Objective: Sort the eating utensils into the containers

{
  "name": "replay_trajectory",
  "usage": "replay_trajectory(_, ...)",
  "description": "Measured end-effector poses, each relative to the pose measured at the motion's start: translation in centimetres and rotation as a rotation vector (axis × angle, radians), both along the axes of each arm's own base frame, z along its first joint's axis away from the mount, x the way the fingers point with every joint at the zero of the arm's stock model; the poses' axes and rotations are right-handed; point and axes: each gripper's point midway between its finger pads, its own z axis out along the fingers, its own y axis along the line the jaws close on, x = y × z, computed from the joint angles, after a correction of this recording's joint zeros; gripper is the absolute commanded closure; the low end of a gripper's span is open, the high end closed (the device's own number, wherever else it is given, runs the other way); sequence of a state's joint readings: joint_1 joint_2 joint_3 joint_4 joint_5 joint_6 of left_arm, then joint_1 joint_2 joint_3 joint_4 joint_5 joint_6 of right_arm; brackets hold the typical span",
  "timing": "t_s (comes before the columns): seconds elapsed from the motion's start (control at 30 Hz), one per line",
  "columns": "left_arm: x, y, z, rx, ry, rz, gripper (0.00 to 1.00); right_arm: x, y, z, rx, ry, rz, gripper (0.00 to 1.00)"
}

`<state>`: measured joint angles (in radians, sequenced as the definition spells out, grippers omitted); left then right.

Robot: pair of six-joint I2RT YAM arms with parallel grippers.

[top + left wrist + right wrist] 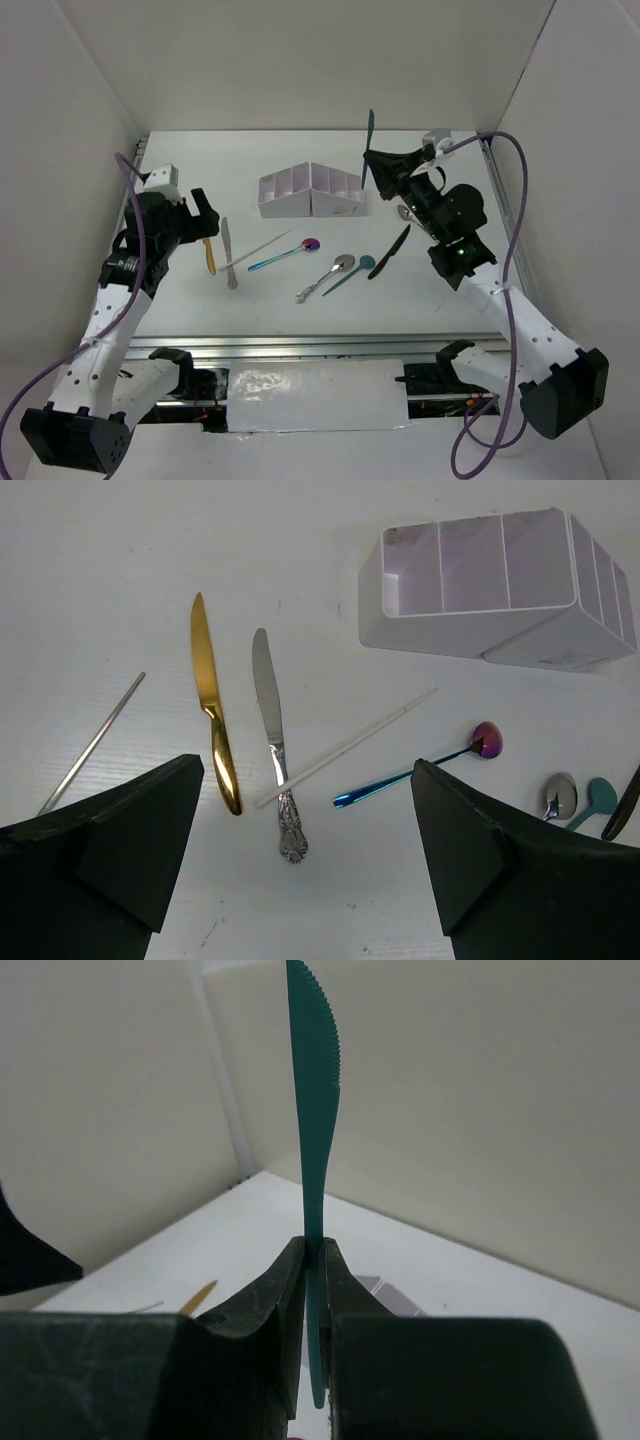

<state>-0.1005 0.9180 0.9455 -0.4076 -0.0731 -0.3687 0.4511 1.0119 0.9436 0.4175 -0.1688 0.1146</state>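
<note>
Upright, the teal knife (312, 1110) stands clamped in the right pincer (314, 1256).

The top external camera, above and behind the arm bases (70, 440), looks down across the whole table (270, 315). The left wrist camera looks steeply down at close range between its fingers (120, 850), sharing the organizer box (480, 580) and gold knife (212, 715) with the top view. The right wrist camera faces nearly level toward the walls (500, 1110), tight on the teal knife (315, 1110).
</note>
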Motion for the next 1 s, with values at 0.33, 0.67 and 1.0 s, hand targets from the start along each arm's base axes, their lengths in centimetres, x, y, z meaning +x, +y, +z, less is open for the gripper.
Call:
replay_trajectory(0.33, -0.4, 0.4, -0.7, 0.008, 0.008, 0.018, 0.01, 8.6, 4.6, -11.9, -0.036, 0.142, 0.026, 1.0)
replay_trajectory(0.67, 0.3, 0.3, -1.1, 0.012, 0.044, 0.018, 0.01, 14.7, 7.5, -13.7, 0.062, 0.11, 0.018, 1.0)
replay_trajectory(1.0, 0.4, 0.3, -0.5, 0.031, 0.03, -0.002, 0.01, 18.4, 8.5, -17.2, 0.091, 0.145, -0.021, 1.0)
